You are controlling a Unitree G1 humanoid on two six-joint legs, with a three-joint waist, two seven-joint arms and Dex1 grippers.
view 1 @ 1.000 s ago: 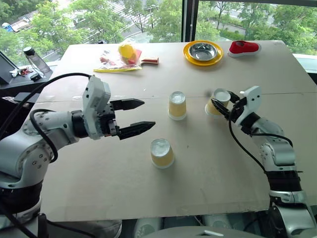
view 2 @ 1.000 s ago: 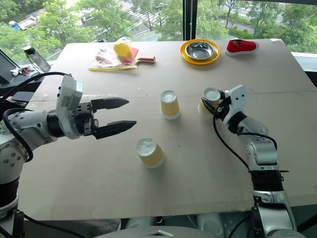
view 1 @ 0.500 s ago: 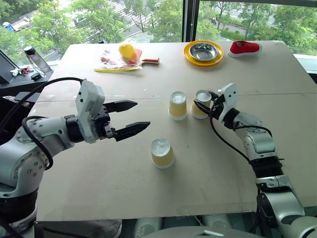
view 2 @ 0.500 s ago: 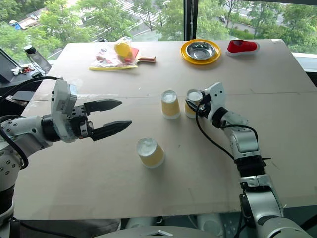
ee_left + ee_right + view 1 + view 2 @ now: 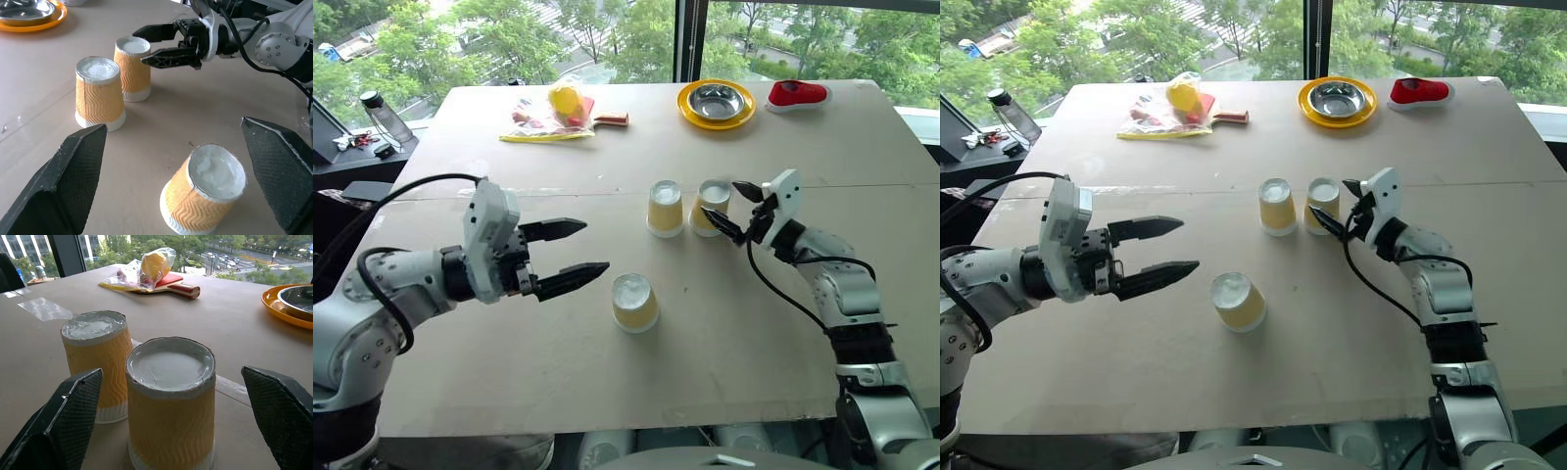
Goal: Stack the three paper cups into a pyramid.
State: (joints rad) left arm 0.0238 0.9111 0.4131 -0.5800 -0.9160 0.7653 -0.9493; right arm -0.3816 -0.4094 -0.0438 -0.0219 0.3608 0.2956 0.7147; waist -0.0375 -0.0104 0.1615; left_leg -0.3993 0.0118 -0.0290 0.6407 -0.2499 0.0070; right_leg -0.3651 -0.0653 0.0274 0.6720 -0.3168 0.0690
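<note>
Three paper cups stand upside down, white bases up. Two are side by side at mid-table: the left cup (image 5: 664,208) and the right cup (image 5: 710,207), almost touching. A third cup (image 5: 633,302) stands alone nearer the front. My right gripper (image 5: 721,199) is open, its fingers spread level on either side of the right cup without gripping it. My left gripper (image 5: 596,247) is open and empty. It hovers above the table to the left of the third cup and points toward it.
A steel bowl on a yellow plate (image 5: 716,103) and a red shoe (image 5: 795,94) sit at the far right. A red paddle with a bagged yellow item (image 5: 563,110) lies at the far left. A bottle (image 5: 384,119) stands beyond the left table edge.
My right gripper carried its cup left, set it beside the middle cup, then opened and drew back slightly. My left gripper sank and pulled back a little.
</note>
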